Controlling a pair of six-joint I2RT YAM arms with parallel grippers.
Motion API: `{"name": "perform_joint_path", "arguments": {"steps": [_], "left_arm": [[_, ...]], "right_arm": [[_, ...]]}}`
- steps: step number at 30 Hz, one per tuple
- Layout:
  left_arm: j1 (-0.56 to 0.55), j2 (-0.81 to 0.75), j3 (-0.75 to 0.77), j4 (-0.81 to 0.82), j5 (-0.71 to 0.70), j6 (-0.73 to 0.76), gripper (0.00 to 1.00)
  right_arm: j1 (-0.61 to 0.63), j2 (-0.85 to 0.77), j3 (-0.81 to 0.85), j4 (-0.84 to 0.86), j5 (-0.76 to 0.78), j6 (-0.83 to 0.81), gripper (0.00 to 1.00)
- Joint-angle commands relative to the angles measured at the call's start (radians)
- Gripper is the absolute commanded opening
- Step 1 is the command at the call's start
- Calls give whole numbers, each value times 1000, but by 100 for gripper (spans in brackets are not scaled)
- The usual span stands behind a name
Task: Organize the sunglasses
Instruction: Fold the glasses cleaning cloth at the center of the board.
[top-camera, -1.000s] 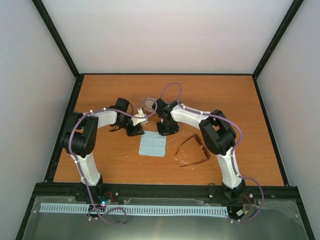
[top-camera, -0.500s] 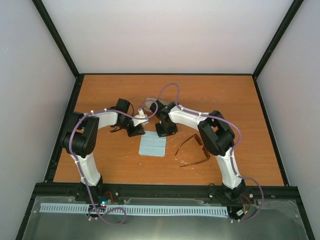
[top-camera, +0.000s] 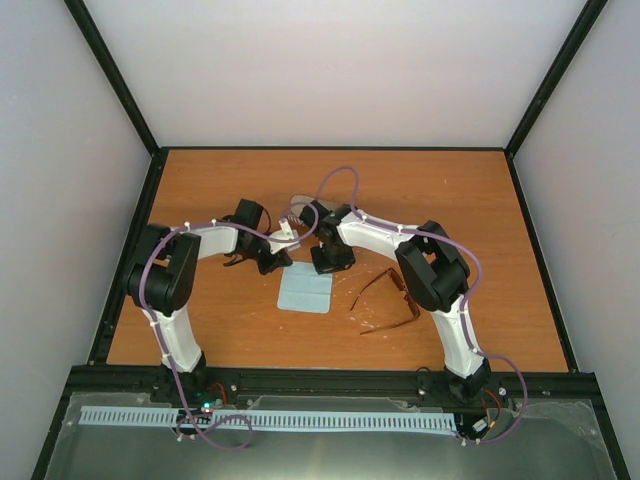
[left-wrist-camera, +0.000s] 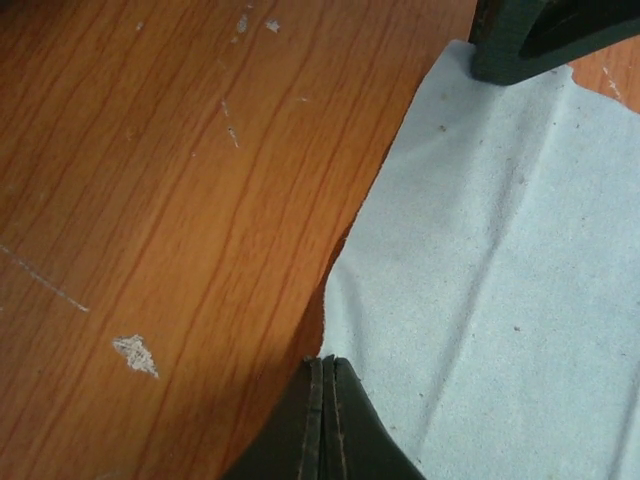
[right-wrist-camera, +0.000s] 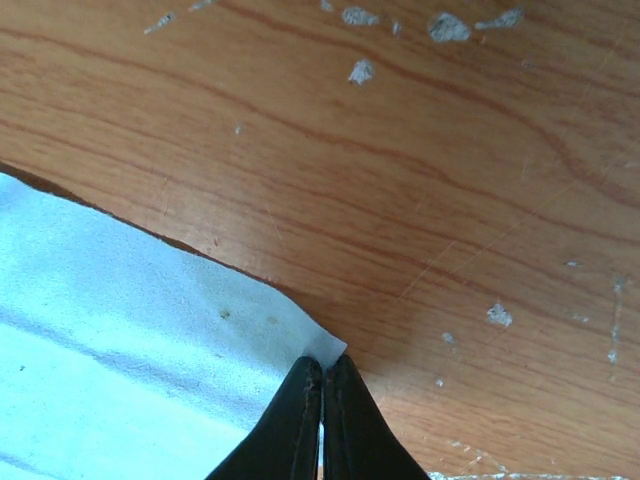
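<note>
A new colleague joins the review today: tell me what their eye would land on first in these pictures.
Mid-table, the left gripper and the right gripper are each closed on a far corner of the light blue cloth, which lies flat between them. The sunglasses lie unfolded and untouched just to the cloth's right.

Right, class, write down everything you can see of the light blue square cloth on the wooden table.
The light blue square cloth is thin, soft-looking matte fabric, faintly creased. It lies mostly flat in the middle of the orange-brown wooden table. Its two far corners are pinched, one by the shut left gripper, one by the shut right gripper; the edge there seems slightly lifted, casting a shadow.
</note>
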Motion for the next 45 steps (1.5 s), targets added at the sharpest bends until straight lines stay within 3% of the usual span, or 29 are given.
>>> {"name": "perform_joint_path", "arguments": {"steps": [1, 16, 24, 45], "left_arm": [[-11, -23, -42, -11, -36, 2, 1], [-11, -185, -58, -45, 30, -63, 1], [-13, -245, -141, -37, 52, -103, 1], [-25, -369, -271, -17, 66, -163, 2]], "right_arm": [[6, 10, -32, -4, 40, 17, 3], [6, -144, -157, 124, 28, 40, 3], [17, -221, -219, 188, -7, 48, 3], [95, -287, -322, 199, -43, 78, 3]]}}
